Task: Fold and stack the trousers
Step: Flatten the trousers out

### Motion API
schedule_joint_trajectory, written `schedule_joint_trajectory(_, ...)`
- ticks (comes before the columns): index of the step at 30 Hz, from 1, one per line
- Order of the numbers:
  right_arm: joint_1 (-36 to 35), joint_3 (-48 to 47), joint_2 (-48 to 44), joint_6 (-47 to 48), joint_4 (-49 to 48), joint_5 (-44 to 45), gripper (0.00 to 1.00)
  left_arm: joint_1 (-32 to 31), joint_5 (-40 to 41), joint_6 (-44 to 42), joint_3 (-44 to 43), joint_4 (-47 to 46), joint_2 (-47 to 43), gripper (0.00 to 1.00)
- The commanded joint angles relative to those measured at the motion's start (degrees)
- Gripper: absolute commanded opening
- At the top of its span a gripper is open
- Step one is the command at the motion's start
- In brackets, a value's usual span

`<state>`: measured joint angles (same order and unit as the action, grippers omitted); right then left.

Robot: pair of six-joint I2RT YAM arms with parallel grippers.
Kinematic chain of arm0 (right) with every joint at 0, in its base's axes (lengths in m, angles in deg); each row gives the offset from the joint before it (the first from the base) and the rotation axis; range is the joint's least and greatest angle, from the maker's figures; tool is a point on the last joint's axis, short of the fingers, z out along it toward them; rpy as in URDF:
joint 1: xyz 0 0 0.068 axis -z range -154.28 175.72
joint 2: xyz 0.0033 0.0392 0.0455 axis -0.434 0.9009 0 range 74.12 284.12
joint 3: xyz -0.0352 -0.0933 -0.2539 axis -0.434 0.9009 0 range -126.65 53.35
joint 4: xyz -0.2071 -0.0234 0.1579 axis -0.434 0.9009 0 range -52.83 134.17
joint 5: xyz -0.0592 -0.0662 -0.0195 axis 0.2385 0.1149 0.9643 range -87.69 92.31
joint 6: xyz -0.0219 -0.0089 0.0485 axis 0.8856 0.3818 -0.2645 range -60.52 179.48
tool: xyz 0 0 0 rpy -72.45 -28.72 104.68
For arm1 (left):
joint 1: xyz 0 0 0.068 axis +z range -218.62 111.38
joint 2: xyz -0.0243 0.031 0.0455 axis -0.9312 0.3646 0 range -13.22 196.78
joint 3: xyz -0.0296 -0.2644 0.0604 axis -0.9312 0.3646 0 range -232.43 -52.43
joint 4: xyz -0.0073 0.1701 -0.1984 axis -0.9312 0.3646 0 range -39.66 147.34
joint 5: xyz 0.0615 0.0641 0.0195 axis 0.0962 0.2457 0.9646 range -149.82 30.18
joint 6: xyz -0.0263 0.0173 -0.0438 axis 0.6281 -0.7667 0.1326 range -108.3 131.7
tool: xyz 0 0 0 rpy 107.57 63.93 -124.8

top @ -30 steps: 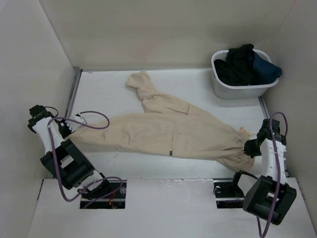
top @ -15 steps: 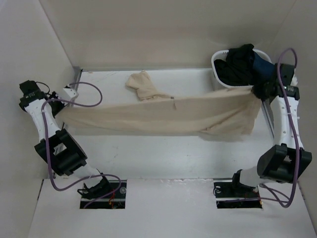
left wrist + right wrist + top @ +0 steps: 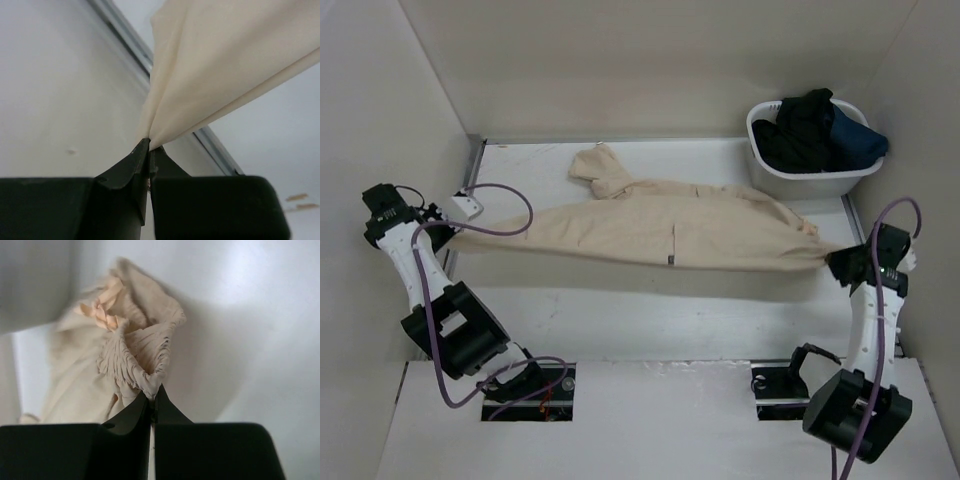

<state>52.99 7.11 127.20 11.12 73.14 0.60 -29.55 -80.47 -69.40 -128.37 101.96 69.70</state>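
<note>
Bare table (image 3: 650, 310) lies nearest. Beyond it the beige trousers (image 3: 670, 235) stretch across mid-table, left gripper (image 3: 149, 150) clamped on one smooth end, right gripper (image 3: 152, 395) clamped on the gathered end near the right edge; a basket (image 3: 800, 182) sits beyond.

You see the long beige cloth trousers (image 3: 660, 235) as matt, soft weave, puckered into fine ribs mid-frame in the right wrist view, the flat white table (image 3: 620, 312) as smooth and faintly glossy, and the white oval plastic basket (image 3: 800, 184) at upper right as smooth.
</note>
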Motion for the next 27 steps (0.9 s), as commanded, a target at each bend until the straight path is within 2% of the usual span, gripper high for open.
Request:
schedule_joint_trajectory(1, 1.87, 7.10, -2.28, -5.59, 0.76, 1.54, 0.00, 1.93, 2.19, -5.38, 5.43, 4.53, -4.51, 0.00)
schedule_joint_trajectory(4, 4.23, 11.51, -5.25, -8.59, 5.06, 3.03, 0.01, 1.76, 5.86, -10.73, 13.07, 9.02, -7.67, 0.00)
schedule_joint_trajectory(8, 5.65, 12.23, -8.95, -9.56, 9.99, 8.38, 0.01, 2.02, 9.74, -13.38, 20.12, 6.31, -10.14, 0.00)
schedule_joint_trajectory(16, 4.77, 9.77, -12.55, -10.18, 19.30, 13.83, 0.00, 6.32, 10.27, -15.13, 17.76, 6.57, -10.23, 0.00)
schedule_joint_trajectory(19, 4.68, 9.59, -15.01, -9.82, 22.82, 16.73, 0.06, 6.94, 11.76, -16.45, 18.37, 7.53, -10.75, 0.01)
schedule_joint_trajectory(22, 5.03, 8.19, -15.73, -9.83, 24.93, 18.23, 0.10, 6.94, 13.00, -16.55, 19.51, 9.20, -10.93, 0.06)
schedule_joint_trajectory(23, 5.03, 7.75, -15.64, -9.83, 25.46, 18.94, 0.19, 7.03, 12.65, -16.20, 19.69, 9.29, -10.84, 0.12)
schedule_joint_trajectory(25, 5.21, 6.61, -15.81, -10.17, 26.26, 20.17, 0.52, 7.29, 12.82, -15.93, 19.69, 9.03, -10.58, 0.34)
schedule_joint_trajectory(26, 5.30, 5.90, -16.16, -10.52, 26.52, 20.78, 0.60, 7.47, 12.73, -15.76, 19.08, 8.86, -10.41, 0.38)
schedule_joint_trajectory(27, 5.39, 4.59, -16.86, -10.88, 26.44, 21.75, 0.62, 7.82, 12.04, -15.23, 16.81, 9.46, -9.88, 0.43)
